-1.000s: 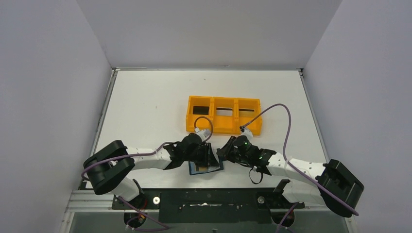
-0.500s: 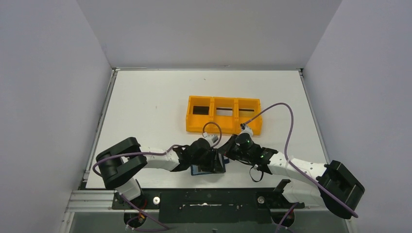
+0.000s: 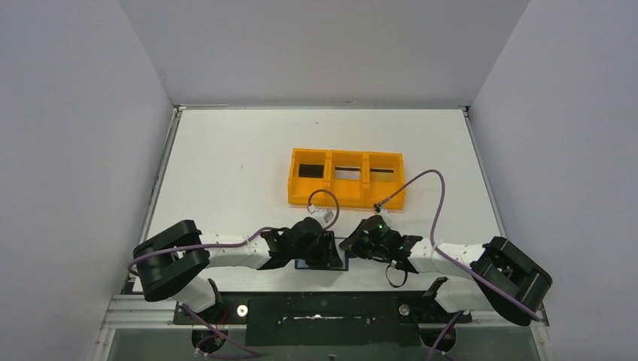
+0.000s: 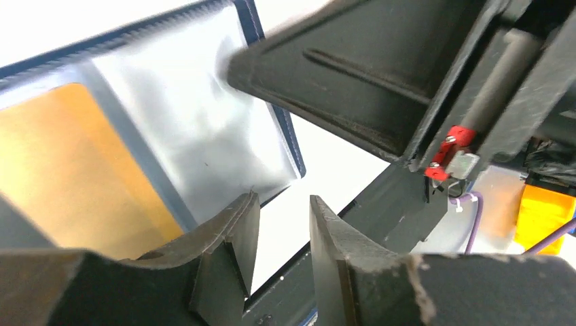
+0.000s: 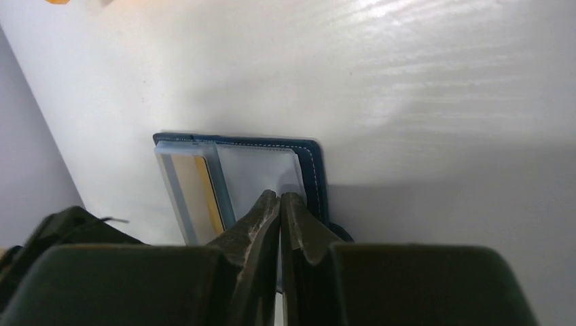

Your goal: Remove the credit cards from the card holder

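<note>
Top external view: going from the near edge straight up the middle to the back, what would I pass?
Black metal mounting rail → dark navy bifold card holder, mostly covered → orange three-compartment plastic tray → grey back wall.

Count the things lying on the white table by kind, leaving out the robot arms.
Dark navy bifold card holder: 1
Amber-yellow flat card showing in its clear sleeve: 1
Orange three-compartment plastic tray: 1
Total: 3
</note>
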### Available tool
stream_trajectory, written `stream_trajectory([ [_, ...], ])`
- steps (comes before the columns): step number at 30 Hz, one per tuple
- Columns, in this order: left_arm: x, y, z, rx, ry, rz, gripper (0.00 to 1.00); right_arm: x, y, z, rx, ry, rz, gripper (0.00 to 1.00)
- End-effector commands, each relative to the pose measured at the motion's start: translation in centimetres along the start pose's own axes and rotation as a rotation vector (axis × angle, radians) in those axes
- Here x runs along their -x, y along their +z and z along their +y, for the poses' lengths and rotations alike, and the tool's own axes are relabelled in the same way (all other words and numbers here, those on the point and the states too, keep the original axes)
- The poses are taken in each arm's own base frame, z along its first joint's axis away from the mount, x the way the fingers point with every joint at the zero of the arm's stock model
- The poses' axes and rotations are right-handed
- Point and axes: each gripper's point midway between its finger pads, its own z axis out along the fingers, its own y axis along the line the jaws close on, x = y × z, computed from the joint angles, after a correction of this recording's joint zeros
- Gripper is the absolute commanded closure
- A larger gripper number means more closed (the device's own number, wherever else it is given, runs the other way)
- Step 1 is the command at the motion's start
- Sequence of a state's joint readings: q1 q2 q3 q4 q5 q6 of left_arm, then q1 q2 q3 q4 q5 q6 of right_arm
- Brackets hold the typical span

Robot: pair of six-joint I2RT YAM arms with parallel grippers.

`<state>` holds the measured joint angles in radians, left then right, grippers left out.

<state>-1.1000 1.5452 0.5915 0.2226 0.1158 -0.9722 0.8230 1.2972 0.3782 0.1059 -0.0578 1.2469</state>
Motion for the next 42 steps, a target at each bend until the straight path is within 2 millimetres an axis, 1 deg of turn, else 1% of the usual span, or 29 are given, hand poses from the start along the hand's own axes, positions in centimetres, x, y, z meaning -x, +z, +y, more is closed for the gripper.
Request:
stream_trajectory([
  [1,4.7,-2.6,-3.6,-0.008,0.099,-0.127,0.65,0.2,-0.5,-1.3,0.040,0.063,-0.064,0.95],
  [2,5.4,-3.1,-3.8,0.008,0.113,-0.146,0.64,0.1,-0.5,-1.6,0.040,0.060,-0.063,1.00],
  [4,6.9,-4.4,-3.4,0.058,0.122,-0.185,0.63,0.1,-0.6,-1.6,0.059,0.049,-0.068,1.00],
  [6,7.8,-5.4,-1.8,0.118,0.097,-0.209,0.63,0.3,-0.8,-1.1,0.103,0.056,-0.083,1.00],
  [8,7.9,-6.0,0.5,0.157,0.049,-0.205,0.62,0.3,-1.1,-0.4,0.149,0.049,-0.087,1.00],
  [9,7.4,-6.1,1.8,0.175,0.026,-0.186,0.62,0.4,-1.1,-0.1,0.157,0.042,-0.086,1.00],
  [10,7.1,-6.1,2.7,0.183,0.011,-0.173,0.62,0.4,-1.2,0.1,0.162,0.032,-0.086,1.00],
  [12,6.4,-6.1,3.7,0.199,-0.003,-0.151,0.61,0.7,-1.3,1.0,0.187,0.011,-0.089,1.00],
  [13,5.6,-6.0,4.5,0.213,-0.007,-0.129,0.61,0.7,-1.4,1.3,0.198,-0.001,-0.086,0.99],
  [14,5.0,-5.9,4.9,0.214,-0.009,-0.112,0.61,0.7,-1.4,1.8,0.209,-0.012,-0.085,0.97],
  [17,4.2,-5.3,5.3,0.207,-0.025,-0.089,0.60,0.9,-1.6,2.8,0.227,-0.031,-0.079,0.96],
  [22,3.4,-4.8,6.7,0.257,-0.059,-0.070,0.61,0.7,-1.8,4.8,0.265,-0.074,-0.049,0.91],
  [25,3.1,-4.8,7.3,0.277,-0.072,-0.064,0.63,0.6,-1.8,5.5,0.264,-0.088,-0.037,0.89],
  [29,2.8,-4.9,7.6,0.284,-0.097,-0.073,0.66,0.3,-1.5,5.7,0.254,-0.082,-0.024,0.87],
  [31,2.7,-5.0,7.5,0.282,-0.106,-0.080,0.66,-0.2,-1.3,5.8,0.255,-0.083,-0.001,0.84],
  [33,2.8,-5.1,7.6,0.284,-0.114,-0.093,0.67,-0.7,-0.9,5.6,0.232,-0.089,0.026,0.84],
  [34,2.7,-5.2,7.6,0.284,-0.117,-0.096,0.67,-1.0,-0.6,5.2,0.206,-0.091,0.035,0.84],
  [38,2.8,-5.5,7.7,0.293,-0.122,-0.107,0.67,-1.3,0.1,1.9,0.049,-0.073,0.029,0.85],
  [40,2.8,-5.5,7.7,0.292,-0.125,-0.108,0.67,-1.5,-0.1,1.6,0.051,-0.073,0.030,0.85],
  [42,2.8,-5.5,7.5,0.282,-0.124,-0.109,0.66,-1.8,-0.4,1.5,0.076,-0.069,0.032,0.82],
])
